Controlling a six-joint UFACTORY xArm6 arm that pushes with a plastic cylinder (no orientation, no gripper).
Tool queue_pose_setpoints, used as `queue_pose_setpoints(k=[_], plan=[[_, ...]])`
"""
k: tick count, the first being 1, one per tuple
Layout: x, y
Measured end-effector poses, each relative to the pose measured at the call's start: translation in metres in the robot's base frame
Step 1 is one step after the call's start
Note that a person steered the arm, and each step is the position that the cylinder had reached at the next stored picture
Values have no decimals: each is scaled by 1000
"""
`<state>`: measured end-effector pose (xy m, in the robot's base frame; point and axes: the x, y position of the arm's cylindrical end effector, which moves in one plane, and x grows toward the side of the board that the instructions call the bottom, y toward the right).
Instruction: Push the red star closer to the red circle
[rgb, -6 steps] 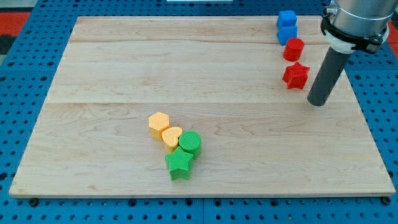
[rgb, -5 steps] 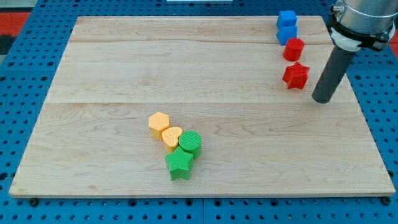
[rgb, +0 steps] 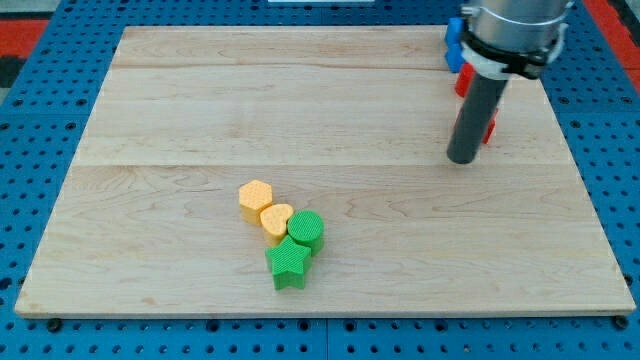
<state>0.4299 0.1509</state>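
My dark rod stands at the view's upper right, and my tip rests on the board just below and slightly left of the red star. The rod hides most of the star; only its right edge shows. The red circle is above the star, mostly hidden behind the rod, with a sliver showing at the rod's left. I cannot tell the gap between star and circle.
Blue blocks sit above the red circle, partly hidden by the arm. A yellow hexagon, a yellow heart, a green circle and a green star cluster at the lower middle of the wooden board.
My tip has moved left, from the right of the red star to just below and left of it. The rod now covers most of the star and the circle.
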Motion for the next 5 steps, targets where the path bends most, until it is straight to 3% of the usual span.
queue_pose_setpoints(k=[3, 4, 5], plan=[[-48, 24], [-40, 24], [2, 21]])
